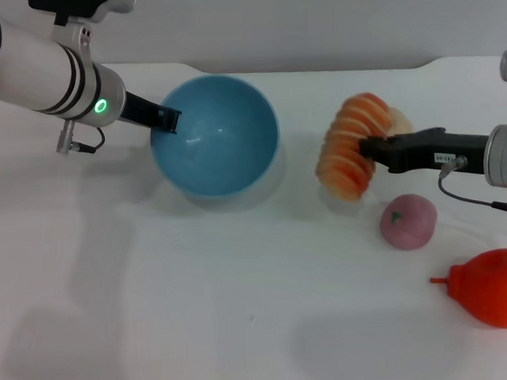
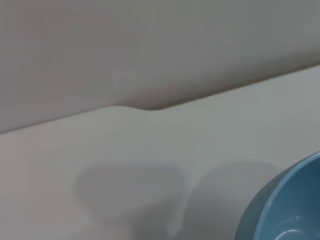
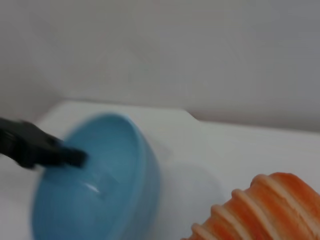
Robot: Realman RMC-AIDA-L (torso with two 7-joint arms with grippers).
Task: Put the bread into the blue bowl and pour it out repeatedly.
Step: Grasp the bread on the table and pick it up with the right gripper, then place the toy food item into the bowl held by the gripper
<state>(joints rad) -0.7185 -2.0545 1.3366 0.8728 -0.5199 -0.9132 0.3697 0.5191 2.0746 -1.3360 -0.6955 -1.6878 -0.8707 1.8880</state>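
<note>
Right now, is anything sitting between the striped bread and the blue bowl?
Nothing visible: only bare white table separates the orange-and-cream ridged bread, held by the right tool, from the tilted round light-blue bowl.

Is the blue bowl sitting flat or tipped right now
Tipped. The left gripper holds the blue bowl by its rim, hollow tilted, and the right gripper holds the bread.
</note>
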